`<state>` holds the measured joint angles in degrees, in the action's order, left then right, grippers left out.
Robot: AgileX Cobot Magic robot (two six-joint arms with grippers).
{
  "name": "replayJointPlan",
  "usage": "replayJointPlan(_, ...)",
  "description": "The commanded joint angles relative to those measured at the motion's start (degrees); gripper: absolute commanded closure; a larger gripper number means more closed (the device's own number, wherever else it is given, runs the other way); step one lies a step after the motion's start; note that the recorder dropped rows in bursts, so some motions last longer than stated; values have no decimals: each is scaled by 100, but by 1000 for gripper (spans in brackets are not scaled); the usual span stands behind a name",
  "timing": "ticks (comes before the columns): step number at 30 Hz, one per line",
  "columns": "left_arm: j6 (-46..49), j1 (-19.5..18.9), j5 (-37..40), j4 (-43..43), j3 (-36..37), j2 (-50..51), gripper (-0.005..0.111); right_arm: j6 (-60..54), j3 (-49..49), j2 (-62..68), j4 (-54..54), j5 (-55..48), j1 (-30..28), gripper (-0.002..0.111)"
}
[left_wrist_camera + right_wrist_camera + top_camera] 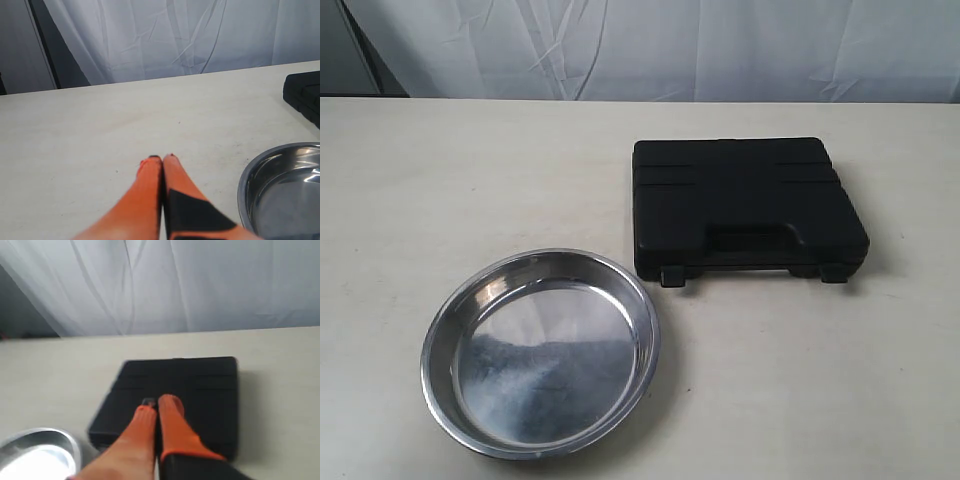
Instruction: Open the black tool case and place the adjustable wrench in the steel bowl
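Right pincer [157, 405] closed, facing case [200, 382]: wrist view only.

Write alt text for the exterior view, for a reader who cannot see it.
A closed black tool case lies flat on a pale table, toward the right and back, its handle and two latches facing the camera. A shallow steel bowl sits empty at front left, apart from the case. A white curtain hangs behind.

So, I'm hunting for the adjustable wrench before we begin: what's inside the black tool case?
Nothing inside can be seen: the black tool case lies shut, lid down, so its contents are covered. No wrench shows outside it, and the steel bowl holds nothing.
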<state>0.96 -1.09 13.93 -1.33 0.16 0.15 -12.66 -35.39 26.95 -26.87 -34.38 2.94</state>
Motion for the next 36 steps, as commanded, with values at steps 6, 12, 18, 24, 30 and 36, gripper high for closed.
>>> replayJointPlan(6, -34, -1, -69, 16, -16, -15, 107, -1090, -2780, 3865, 2151, -506, 482, 109)
replayJointPlan(12, -34, -1, -69, 16, -16, -15, 107, -2818, -3798, 5640, 2015, -1331, 982, 109)
replayJointPlan(18, -34, -1, -69, 16, -16, -15, 107, -4272, -4136, 6937, 1896, -2161, 1394, 91)
replayJointPlan(24, -34, -1, -69, 16, -16, -15, 107, -4323, -4136, 7756, 2230, -2165, 1675, 56)
replayJointPlan(30, -34, -1, -69, 16, -16, -15, 107, -4458, -4136, 8221, 2271, -1913, 1943, 55)
replayJointPlan(36, -34, -1, -69, 16, -16, -15, 107, -4581, -4136, 8457, 2269, -1790, 2085, 55)
